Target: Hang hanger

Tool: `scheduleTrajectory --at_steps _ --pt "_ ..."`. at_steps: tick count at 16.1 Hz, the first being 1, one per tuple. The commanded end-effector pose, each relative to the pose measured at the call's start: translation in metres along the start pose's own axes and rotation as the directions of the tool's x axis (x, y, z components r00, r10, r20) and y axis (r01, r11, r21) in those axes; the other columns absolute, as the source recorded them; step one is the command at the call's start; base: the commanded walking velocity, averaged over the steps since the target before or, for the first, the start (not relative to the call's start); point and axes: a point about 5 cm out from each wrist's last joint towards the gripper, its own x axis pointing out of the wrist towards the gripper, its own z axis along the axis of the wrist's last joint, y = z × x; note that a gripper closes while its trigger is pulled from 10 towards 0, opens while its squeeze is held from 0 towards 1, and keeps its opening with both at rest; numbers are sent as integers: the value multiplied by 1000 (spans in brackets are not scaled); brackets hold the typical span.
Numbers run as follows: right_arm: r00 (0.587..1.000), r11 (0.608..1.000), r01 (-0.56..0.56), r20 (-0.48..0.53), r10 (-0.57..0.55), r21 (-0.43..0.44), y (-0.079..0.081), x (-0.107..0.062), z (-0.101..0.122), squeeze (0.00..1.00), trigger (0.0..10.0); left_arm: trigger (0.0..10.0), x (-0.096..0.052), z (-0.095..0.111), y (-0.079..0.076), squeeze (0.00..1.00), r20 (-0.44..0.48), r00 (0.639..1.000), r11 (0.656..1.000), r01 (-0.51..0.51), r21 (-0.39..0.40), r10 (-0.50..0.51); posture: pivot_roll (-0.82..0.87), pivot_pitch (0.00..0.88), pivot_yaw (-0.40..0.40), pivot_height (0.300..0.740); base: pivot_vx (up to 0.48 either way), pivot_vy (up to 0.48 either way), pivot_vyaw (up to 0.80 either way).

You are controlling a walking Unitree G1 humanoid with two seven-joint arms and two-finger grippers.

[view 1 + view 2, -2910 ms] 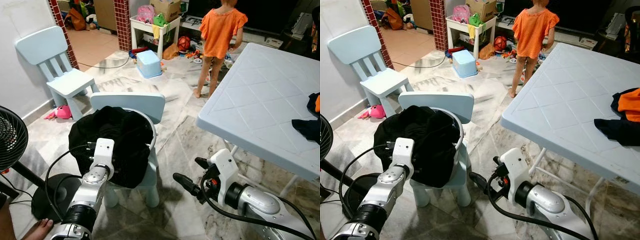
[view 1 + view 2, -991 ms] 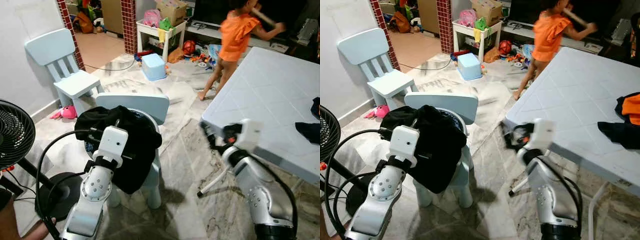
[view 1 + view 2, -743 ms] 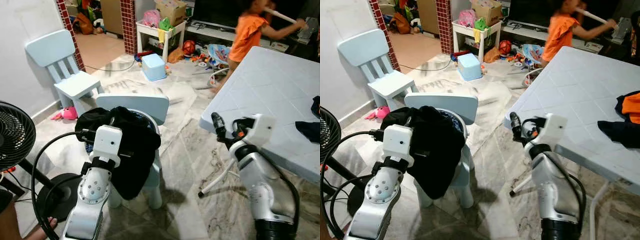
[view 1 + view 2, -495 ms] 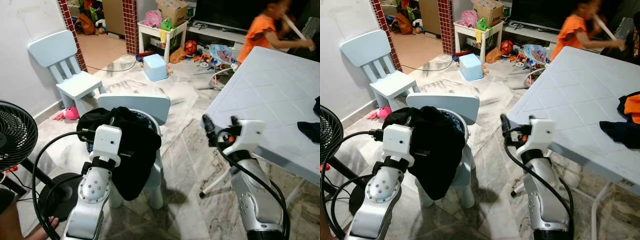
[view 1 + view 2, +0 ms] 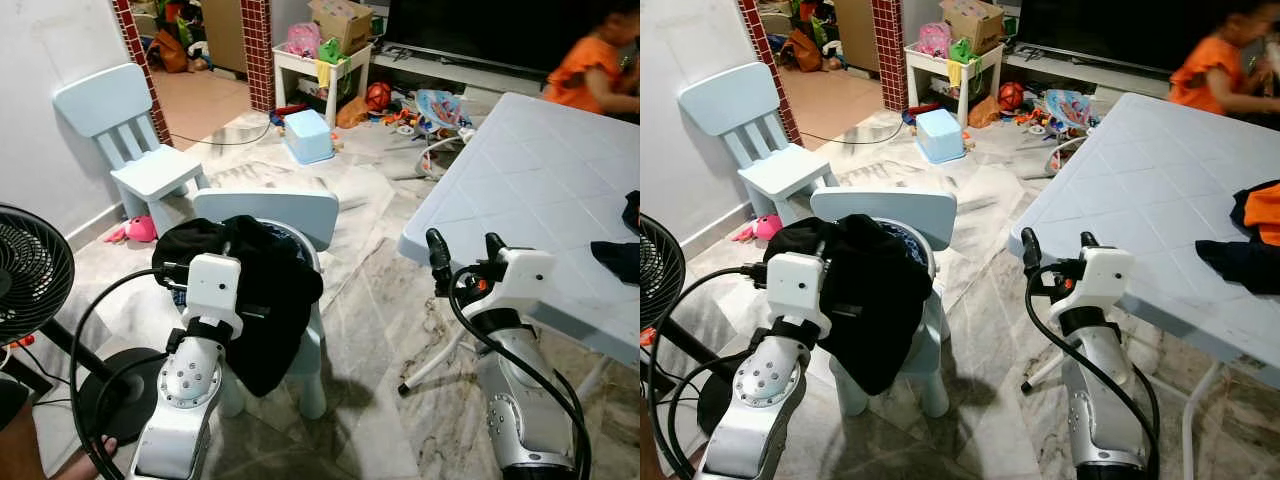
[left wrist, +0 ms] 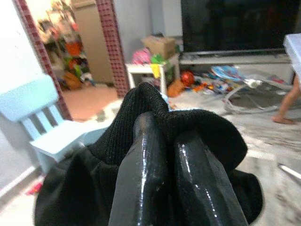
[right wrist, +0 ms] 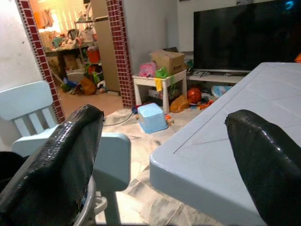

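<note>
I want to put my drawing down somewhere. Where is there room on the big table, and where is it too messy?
The big table is bare from its near corner by the right gripper across most of its top. Only its right edge holds clothes. The small chair nearby is covered by a black garment, pinched by the left gripper. The far floor holds toys.

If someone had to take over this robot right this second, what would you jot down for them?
Left gripper: shut on the black garment, which is draped over the near chair.
Right gripper: open, holding nothing, raised beside the corner of the table.
A white ring, perhaps the hanger, peeks from under the garment; I can't tell for sure.
More clothes lie on the table.
Done: garment gripped. Left: the hanging itself.
</note>
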Motion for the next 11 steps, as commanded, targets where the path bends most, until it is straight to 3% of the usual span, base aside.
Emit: scheduleTrajectory --at_steps 1,6,11 --pt "999 1000 -5 -48 6 9 1 2 -5 0 10000 10000 2 -1 -3 0 -18 999 999 40 -32 -41 -33 0 -9 740 0 0 0" --pt "997 1000 -9 -77 10 16 2 6 -8 0 10000 10000 7 8 -10 0 9 995 994 100 -44 -100 -35 0 -10 740 0 0 0" --pt "996 1000 -14 -85 15 14 3 7 -8 0 10000 10000 8 12 -14 0 20 990 989 138 -59 -137 -36 0 -12 740 0 0 -800"
